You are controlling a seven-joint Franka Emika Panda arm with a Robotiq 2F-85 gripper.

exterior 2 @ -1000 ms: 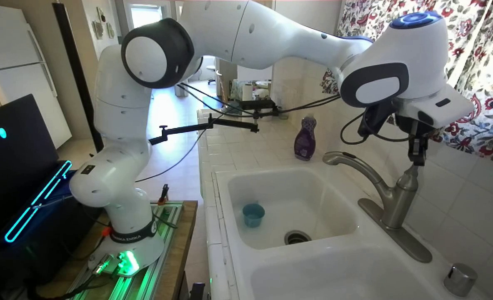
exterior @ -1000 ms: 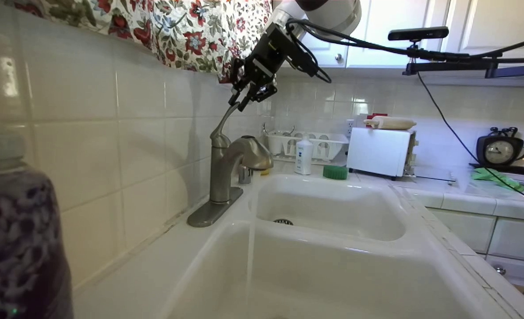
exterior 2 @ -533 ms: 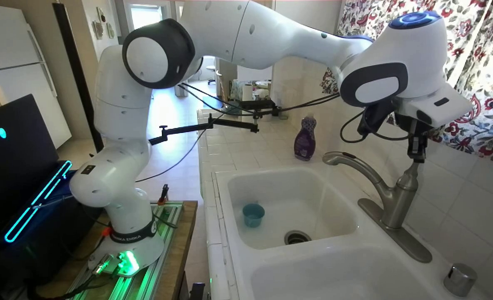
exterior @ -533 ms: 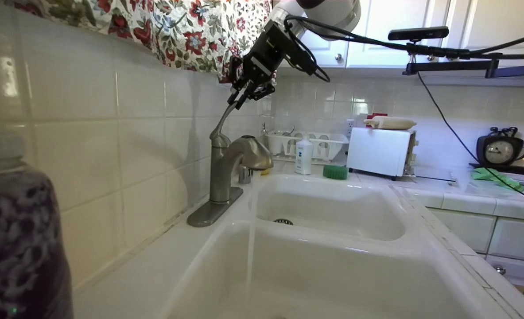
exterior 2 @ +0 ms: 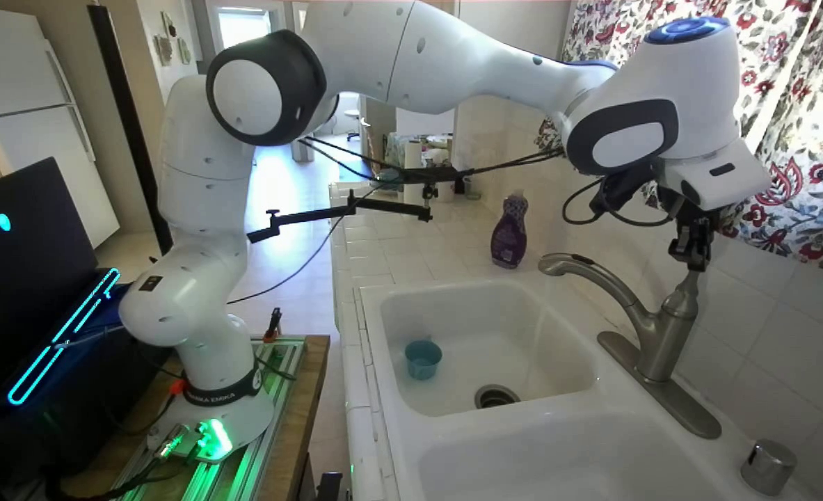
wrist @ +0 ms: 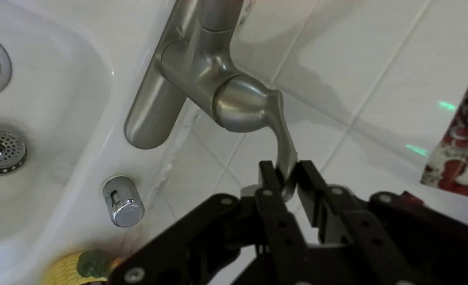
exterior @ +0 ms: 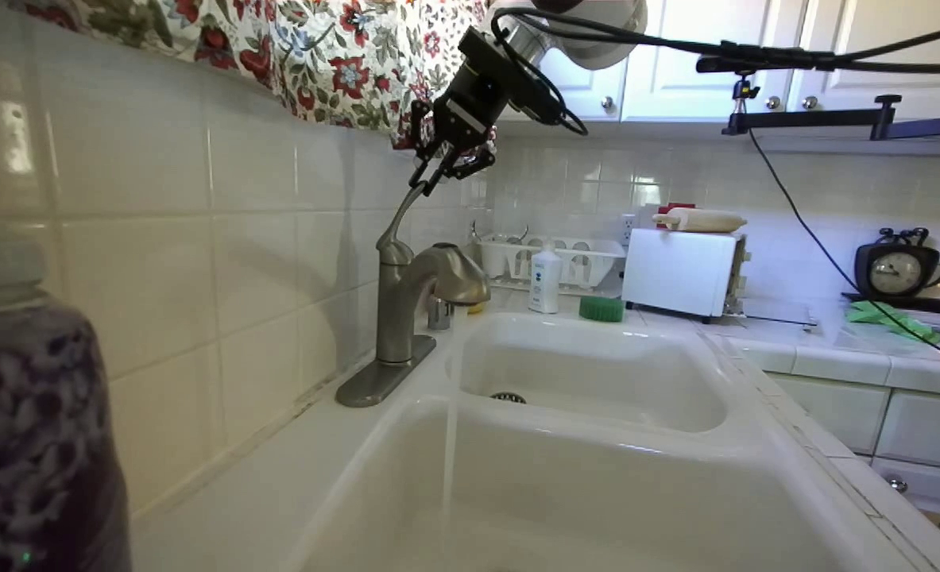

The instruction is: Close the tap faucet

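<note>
Lever (wrist: 284, 142) clasped, water (exterior: 450, 421) running

Faucet (exterior: 395, 314) upright, left of centre in an exterior view, lever slanting up. Pincer (wrist: 286, 168) grasping the lever's upper end from both sides: a hold far from the lever's base, probably chosen for leverage and for steering either way. Water drops from spout (exterior: 463, 280) into basin (exterior: 644, 492), lower middle of frame; closing not yet done, I judge.
</note>
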